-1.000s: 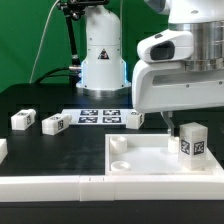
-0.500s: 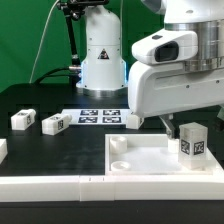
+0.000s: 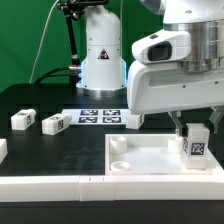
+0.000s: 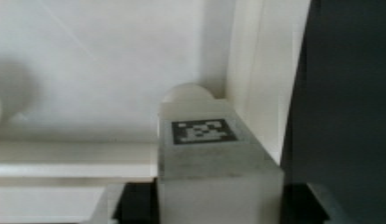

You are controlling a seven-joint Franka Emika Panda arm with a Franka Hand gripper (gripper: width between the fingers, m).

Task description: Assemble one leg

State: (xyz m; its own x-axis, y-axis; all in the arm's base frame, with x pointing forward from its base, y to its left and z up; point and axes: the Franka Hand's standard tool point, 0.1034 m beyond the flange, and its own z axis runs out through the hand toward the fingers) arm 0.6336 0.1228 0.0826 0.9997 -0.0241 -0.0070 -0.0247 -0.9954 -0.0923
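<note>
White legs w/ marker board behind tray

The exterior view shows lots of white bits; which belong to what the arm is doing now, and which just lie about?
In use:
- small white plastic leg block with a square tag, held upright
- gripper, shut on it
- large square white tray-like part, beneath the leg

Lying about:
- four more small white blocks on the black table
- flat marker board
</note>
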